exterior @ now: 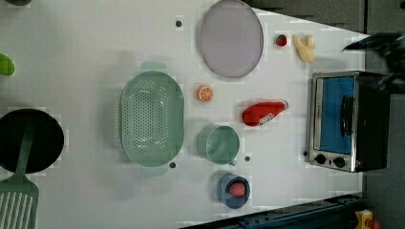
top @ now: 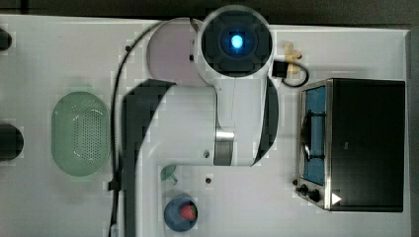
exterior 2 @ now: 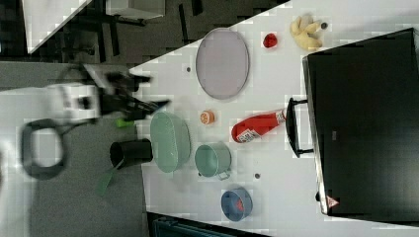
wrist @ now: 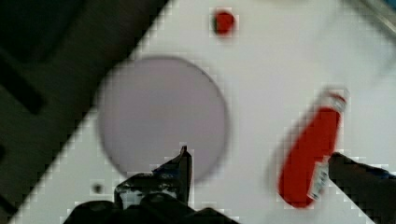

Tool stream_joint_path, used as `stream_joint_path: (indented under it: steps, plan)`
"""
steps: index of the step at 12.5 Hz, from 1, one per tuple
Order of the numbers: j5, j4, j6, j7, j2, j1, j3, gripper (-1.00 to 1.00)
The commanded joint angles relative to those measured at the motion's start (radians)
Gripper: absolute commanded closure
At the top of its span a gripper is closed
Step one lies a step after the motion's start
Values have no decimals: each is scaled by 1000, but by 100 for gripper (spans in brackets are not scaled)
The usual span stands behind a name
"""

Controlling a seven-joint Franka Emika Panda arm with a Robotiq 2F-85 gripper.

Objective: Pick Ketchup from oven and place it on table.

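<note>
You had the ketchup point(exterior: 262, 113) lying on its side on the worktop point(exterior: 86, 57), out of the oven point(exterior: 348, 121), its white cap pointing toward the oven's closed glass door. In the left view it lay between the oven and the orange slice point(exterior: 206, 93), with the green cup point(exterior: 219, 144) just below it and the grey plate point(exterior: 231, 38) above. Your jaws point(wrist: 261, 163) stood wide apart and held nothing; in the wrist view one finger point(wrist: 180, 170) overlapped the plate's edge while the bottle lay just beside the other.
</note>
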Motion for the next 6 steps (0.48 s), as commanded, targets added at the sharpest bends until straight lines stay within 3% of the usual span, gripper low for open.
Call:
stream_joint_path:
  steps: [1,4,6]
  plan:
    - [21,79,-155,24,-19,-15,-29,-100]
    - [6,160,-375,24,-20,-17,-35,-100]
    - [6,164,-394,24,-19,-17,-34,-100]
